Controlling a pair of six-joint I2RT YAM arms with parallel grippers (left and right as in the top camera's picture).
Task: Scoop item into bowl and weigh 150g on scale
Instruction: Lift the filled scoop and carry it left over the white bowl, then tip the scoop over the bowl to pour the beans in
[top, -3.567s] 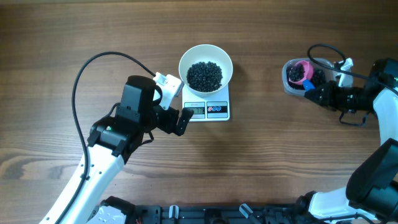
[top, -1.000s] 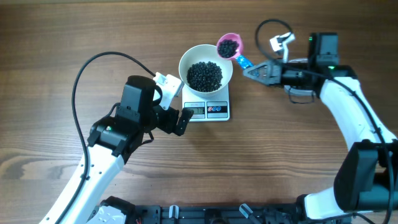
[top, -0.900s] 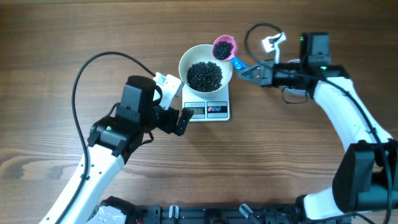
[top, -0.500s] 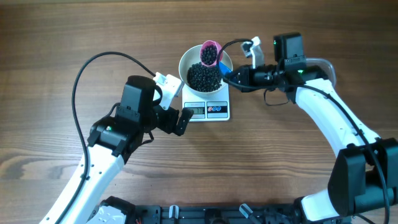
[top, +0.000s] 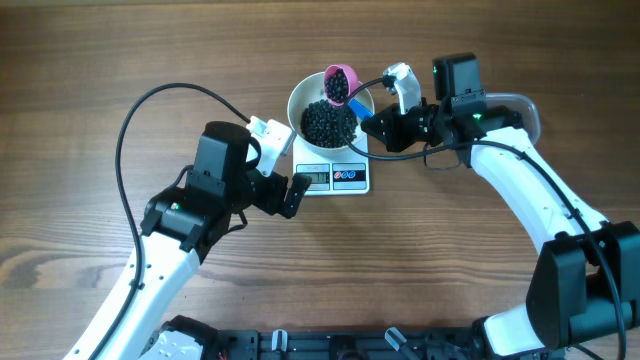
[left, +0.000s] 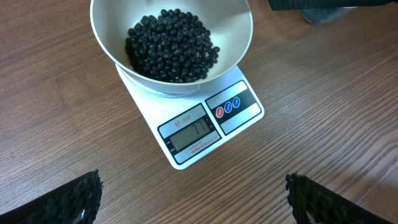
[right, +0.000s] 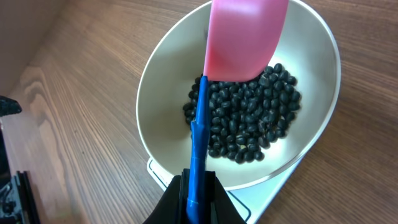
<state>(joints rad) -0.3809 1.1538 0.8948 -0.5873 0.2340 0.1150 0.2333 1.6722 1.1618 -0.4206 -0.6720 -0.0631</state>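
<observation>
The white bowl (top: 301, 100) stands on the small white scale (top: 340, 177) and holds a heap of black beans (top: 328, 122). My right gripper (top: 371, 124) is shut on the blue handle (right: 199, 143) of a pink scoop (top: 339, 84). The scoop hangs over the bowl's far side, and the overhead view shows beans in it. The right wrist view shows only the scoop's pink back (right: 245, 37) above the beans (right: 249, 121). My left gripper (top: 285, 166) stands open and empty just left of the scale, with the scale's display (left: 193, 134) and the bowl (left: 106, 37) ahead of it.
A clear plastic tub (top: 522, 104) sits at the right, mostly hidden behind my right arm. A black cable (top: 150, 110) loops over the table left of the bowl. Bare wooden table lies in front of the scale.
The right arm has carried the loaded scoop left, from the clear tub to over the bowl's far side. In the last half second its wrist turned slightly. The left arm has not moved.
</observation>
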